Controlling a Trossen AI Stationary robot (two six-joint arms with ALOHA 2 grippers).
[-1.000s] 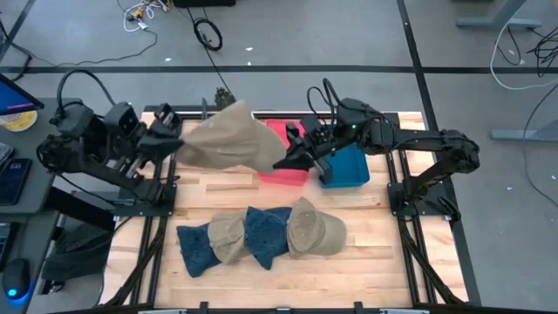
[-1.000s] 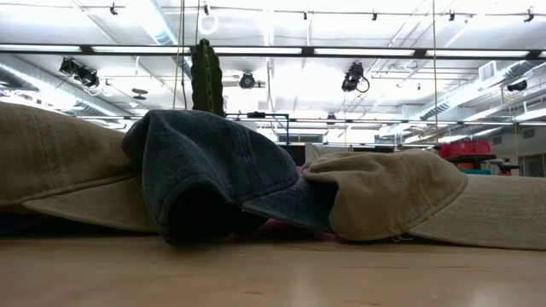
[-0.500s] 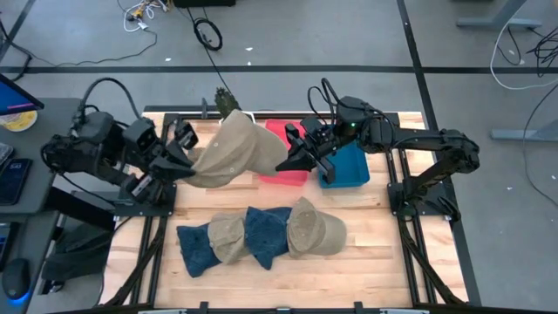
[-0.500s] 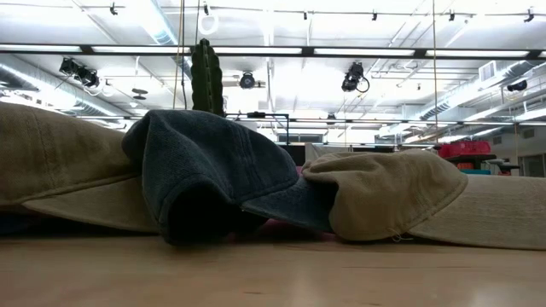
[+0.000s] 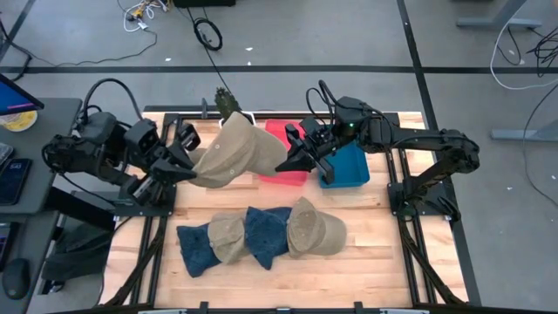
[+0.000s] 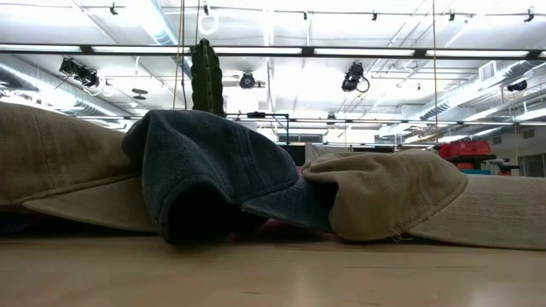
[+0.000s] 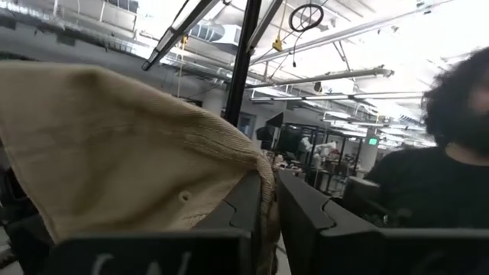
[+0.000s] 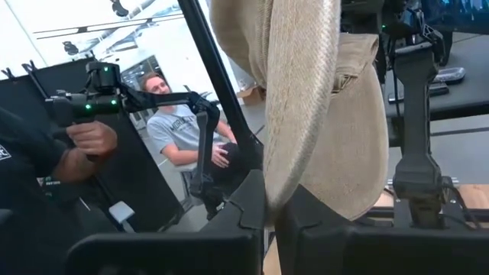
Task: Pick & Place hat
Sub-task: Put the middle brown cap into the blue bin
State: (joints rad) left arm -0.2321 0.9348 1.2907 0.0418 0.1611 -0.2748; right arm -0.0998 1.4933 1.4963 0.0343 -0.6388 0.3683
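Observation:
A tan hat (image 5: 231,150) hangs above the table's far half, stretched between my two grippers. My left gripper (image 5: 190,163) is shut on the hat's left end, and that end fills the left half of the left wrist view as tan cloth (image 7: 130,153). My right gripper (image 5: 281,164) is shut on the right end, in front of the red bin (image 5: 292,166). In the right wrist view the hat (image 8: 306,92) rises from between the fingers. The low view shows neither gripper nor the held hat. My left gripper pinches the crown's rim edge (image 7: 267,191) between its two fingers, coming about level from the table's left. The hat is lifted clear of the table and sags a little toward the other gripper. My right gripper pinches the stitched brim edge (image 8: 284,179) between its two fingers, level, from the table's right side. The brim stands on edge, rising out of the fingers, and the hat is clear of the table and the bins.
Several blue and tan hats (image 5: 261,234) lie overlapping in a row near the table's front; the low view shows a blue one (image 6: 205,170) and a tan one (image 6: 384,192). A blue bin (image 5: 347,166) stands beside the red bin. People (image 8: 183,130) stand and sit beyond the table.
My left gripper has gone toward the table's near edge and a little toward my right gripper, turning at the wrist. The hat's left end went with it. The hat was spread wide and is now bunched shorter and slacker. Its right end stayed in place.

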